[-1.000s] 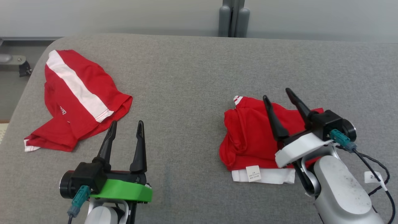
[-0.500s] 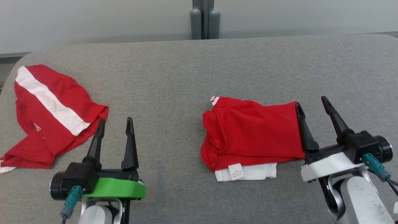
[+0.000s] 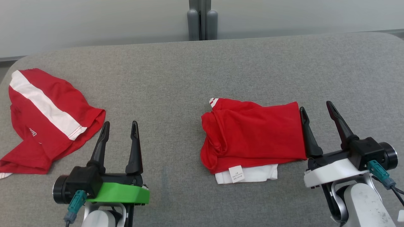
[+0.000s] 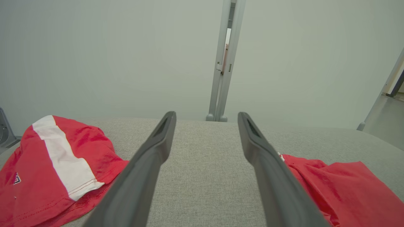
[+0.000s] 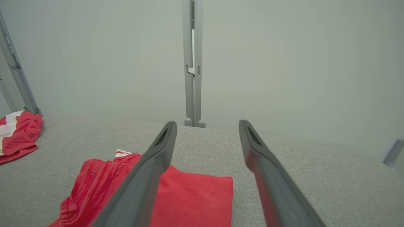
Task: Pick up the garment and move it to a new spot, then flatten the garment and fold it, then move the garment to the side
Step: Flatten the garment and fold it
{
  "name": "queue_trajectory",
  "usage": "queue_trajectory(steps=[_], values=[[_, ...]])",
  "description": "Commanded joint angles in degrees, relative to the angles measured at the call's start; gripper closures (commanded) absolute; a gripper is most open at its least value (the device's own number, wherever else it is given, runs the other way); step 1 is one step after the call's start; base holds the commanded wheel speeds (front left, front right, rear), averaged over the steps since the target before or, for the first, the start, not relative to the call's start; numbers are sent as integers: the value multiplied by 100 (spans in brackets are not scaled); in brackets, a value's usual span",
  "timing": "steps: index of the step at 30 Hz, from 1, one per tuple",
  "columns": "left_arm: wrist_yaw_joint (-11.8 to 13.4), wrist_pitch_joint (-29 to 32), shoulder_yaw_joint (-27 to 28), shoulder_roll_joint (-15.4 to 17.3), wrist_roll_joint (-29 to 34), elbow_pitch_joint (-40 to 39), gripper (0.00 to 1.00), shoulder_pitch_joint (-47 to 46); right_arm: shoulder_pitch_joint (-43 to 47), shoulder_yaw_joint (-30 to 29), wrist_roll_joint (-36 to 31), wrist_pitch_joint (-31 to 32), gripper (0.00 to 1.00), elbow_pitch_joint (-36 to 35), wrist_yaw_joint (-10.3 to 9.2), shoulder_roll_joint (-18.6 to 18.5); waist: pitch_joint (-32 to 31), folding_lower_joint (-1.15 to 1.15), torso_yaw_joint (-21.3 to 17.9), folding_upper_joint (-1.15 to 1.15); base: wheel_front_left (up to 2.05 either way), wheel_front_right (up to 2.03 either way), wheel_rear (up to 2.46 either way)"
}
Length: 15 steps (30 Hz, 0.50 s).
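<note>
Lying folded on the desk, red garment, right end effector spread at its right edge, left end effector spread, crumpled shirt far left.

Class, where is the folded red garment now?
In the head view, the folded red garment lies right of centre on the grey surface, just left of the right gripper.

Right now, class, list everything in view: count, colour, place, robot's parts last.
folded garment: one, red over white, centre-right of table
crumpled garment: one, red with white stripe, table's left end
label: one, white, folded garment's near edge
table: one, grey, under both garments
post: one, grey, behind the table
left gripper: one, dark fingers, green base, open, lower left
right gripper: one, dark fingers, white base, open, lower right
</note>
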Motion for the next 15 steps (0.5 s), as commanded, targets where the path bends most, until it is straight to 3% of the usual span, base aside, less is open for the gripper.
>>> queue_trajectory(steps=[1, 8, 15], values=[[-13, 0, -8, 11, 41, -15, 0, 38, 33, -12, -7, -17, 0, 3, -9, 25, 10, 0, 12, 0, 0, 0, 0], [-78, 0, -77, 11, 37, 40, 0, -60, -76, -193, 250, -17, 0, 507, -9, 89, 171, 0, 96, 0, 0, 0, 0], [-153, 0, -161, 11, 57, 90, 0, -214, -426, -340, 223, -17, 0, 1594, -9, 131, 480, 0, 247, 0, 0, 0, 0]])
